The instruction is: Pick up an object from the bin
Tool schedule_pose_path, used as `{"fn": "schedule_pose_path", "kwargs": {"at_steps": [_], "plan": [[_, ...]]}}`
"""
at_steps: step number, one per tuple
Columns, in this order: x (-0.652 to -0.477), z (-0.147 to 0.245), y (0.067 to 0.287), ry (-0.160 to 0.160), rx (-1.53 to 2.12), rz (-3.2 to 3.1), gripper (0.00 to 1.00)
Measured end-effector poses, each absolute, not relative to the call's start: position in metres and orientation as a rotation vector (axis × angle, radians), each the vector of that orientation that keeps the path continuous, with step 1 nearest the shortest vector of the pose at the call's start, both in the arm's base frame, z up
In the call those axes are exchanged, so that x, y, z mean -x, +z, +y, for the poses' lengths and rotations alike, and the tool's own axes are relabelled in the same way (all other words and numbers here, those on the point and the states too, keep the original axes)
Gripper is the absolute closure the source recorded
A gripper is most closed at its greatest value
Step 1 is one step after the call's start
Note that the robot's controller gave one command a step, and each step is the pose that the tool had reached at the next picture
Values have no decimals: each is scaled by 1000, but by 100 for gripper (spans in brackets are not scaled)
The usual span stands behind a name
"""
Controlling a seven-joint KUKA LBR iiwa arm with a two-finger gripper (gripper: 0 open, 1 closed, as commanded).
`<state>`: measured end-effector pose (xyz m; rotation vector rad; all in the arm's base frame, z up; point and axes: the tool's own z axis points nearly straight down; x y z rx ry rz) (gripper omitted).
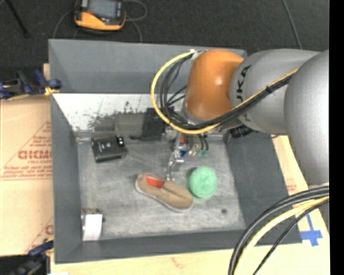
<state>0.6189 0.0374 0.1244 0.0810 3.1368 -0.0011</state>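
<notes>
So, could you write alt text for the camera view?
The robot arm reaches in from the right, its jaws low over a tan shoe in the middle of the grey bin. A green ball lies beside the shoe; a black box sits further back left.

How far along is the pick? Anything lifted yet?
Done: the tool is down in the bin, over the red end of the tan shoe. In hand: nothing seen held; shoe, green ball, black box and white roll lie on the floor. Left: grasp and lift.
</notes>
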Motion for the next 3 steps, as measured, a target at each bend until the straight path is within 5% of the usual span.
{"fn": "schedule_pose_path", "kwargs": {"at_steps": [1, 2, 3], "plan": [[-619, 37, 125, -1, -81, 3136, 0], [-562, 3, 77, 14, 150, 3139, 100], [-562, 3, 77, 14, 149, 3139, 100]]}}
